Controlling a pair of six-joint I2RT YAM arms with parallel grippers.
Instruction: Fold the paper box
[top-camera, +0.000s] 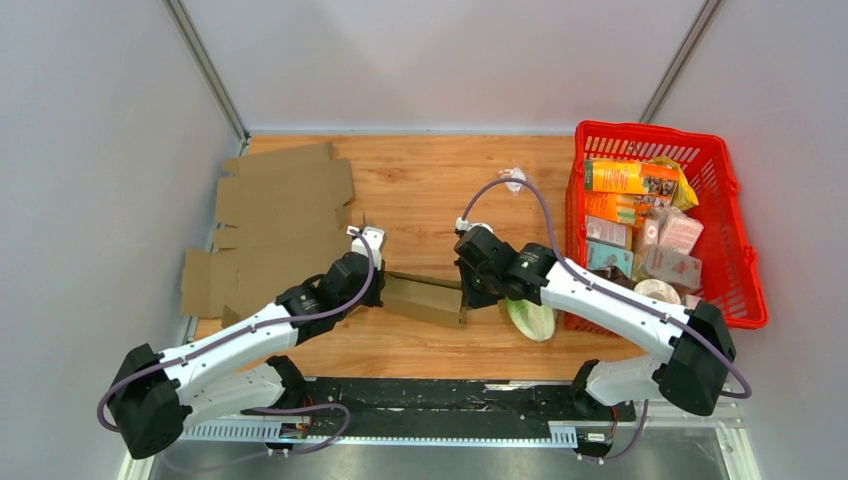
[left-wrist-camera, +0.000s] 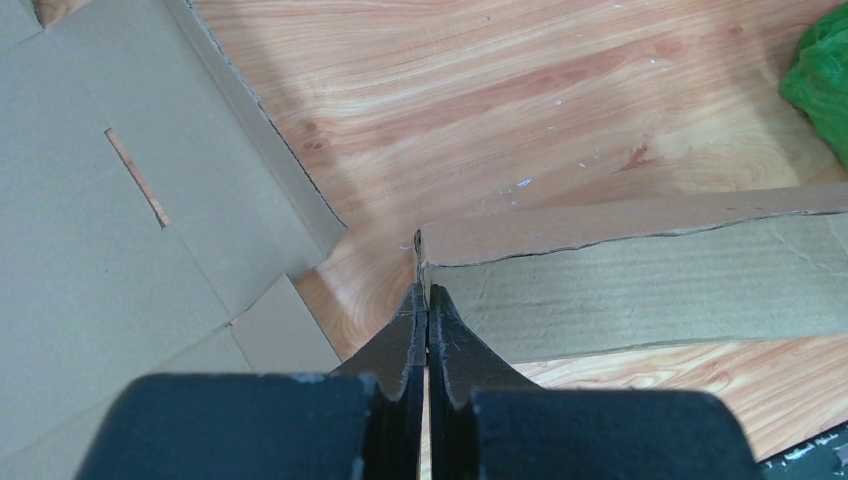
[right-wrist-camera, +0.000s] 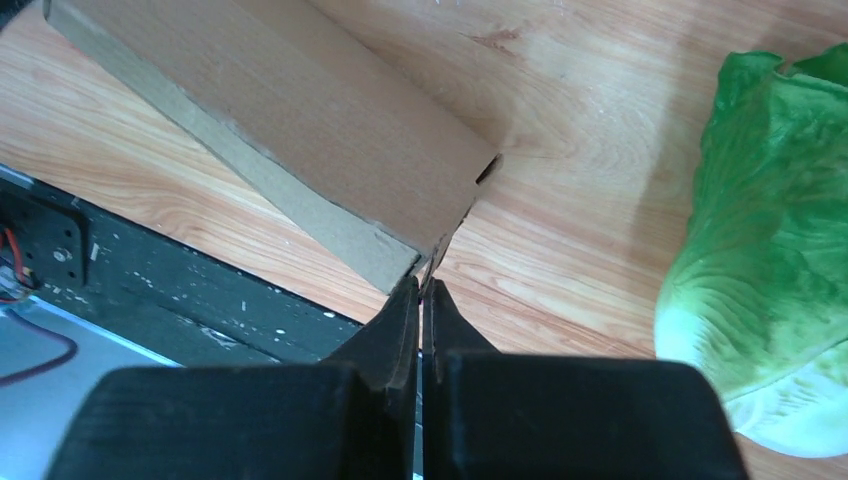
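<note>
Left end effector (left-wrist-camera: 421, 292) is pinched tight on one end flap of the paper box (top-camera: 425, 298), and right end effector (right-wrist-camera: 424, 287) is clamped on the opposite corner. The box spans between them, low over the desk (top-camera: 430, 190), probably braced for creasing.

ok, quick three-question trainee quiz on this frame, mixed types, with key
1. True or false: the left pincer and the right pincer are each shut on an end of the box.
2. Fill in: the basket is coloured ____.
3. Pick one: the cabbage lies A) in the basket, B) on the table beside the right arm, C) inside the box.
Key: 1 true; 2 red; 3 B.
</note>
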